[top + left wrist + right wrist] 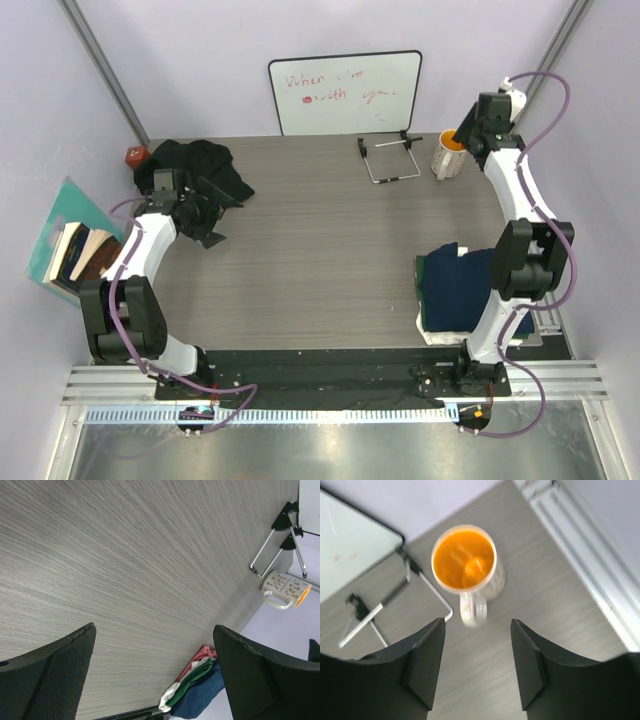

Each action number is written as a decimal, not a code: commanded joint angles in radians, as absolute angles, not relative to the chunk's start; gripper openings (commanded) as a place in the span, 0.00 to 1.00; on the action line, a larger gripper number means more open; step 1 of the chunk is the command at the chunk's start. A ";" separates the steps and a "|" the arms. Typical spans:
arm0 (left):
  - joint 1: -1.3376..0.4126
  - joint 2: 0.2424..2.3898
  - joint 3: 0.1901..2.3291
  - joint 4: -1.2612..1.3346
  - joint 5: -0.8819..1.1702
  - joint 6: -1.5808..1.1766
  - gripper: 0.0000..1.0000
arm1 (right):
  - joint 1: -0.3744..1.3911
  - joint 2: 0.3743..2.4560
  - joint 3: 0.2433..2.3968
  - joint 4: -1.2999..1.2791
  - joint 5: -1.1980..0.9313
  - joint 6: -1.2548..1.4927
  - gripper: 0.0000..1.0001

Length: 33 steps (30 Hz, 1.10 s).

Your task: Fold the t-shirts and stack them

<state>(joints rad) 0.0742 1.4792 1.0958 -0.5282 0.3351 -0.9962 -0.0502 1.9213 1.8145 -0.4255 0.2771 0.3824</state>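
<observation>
A large black t-shirt (pixel 196 166) lies crumpled at the table's back left. A stack of folded t-shirts (pixel 459 286), navy on top over white, sits at the front right. The left wrist view shows it edge-on (pixel 199 688) with pink, white, green and navy layers. My left gripper (pixel 222 216) is open and empty just to the right of the black shirt, above bare table (pixel 155 665). My right gripper (pixel 470 136) is open and empty at the back right, hovering above a mug (pixel 467 567).
The white mug with an orange inside (pixel 449 155) stands at the back right. A wire stand (pixel 390 160) sits before a whiteboard (pixel 345 92). Books (pixel 78 255) lie off the table's left edge. A small red object (pixel 135 155) sits at the back left corner.
</observation>
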 commanded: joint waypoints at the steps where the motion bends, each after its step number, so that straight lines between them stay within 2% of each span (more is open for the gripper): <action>1: 0.071 1.502 1.149 -0.497 0.385 -0.996 1.00 | -0.034 1.858 1.602 -0.379 0.242 0.437 0.56; 2: 0.069 1.515 1.152 -0.497 0.394 -0.994 1.00 | -0.031 1.858 1.579 -0.371 0.244 0.446 0.52; 3: 0.068 1.523 1.157 -0.497 0.399 -0.993 1.00 | -0.028 1.862 1.551 -0.365 0.244 0.451 0.19; 4: 0.067 1.528 1.163 -0.497 0.403 -0.991 1.00 | -0.028 1.879 1.545 -0.361 0.238 0.456 0.08; 5: 0.066 1.534 1.166 -0.495 0.405 -0.988 1.00 | -0.026 1.887 1.537 -0.354 0.235 0.459 0.02; 13: 0.063 1.532 1.178 -0.502 0.400 -0.973 1.00 | -0.023 2.042 1.600 -0.357 0.252 0.486 0.01; 33: 0.064 1.516 1.196 -0.534 0.374 -0.950 1.00 | -0.025 2.382 2.034 -0.403 0.252 0.423 0.01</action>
<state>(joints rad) 0.0654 1.5387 1.1481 -0.5255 0.3672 -0.9802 -0.0261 2.3417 1.9419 -0.4129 0.2344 0.4458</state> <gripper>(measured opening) 0.997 0.018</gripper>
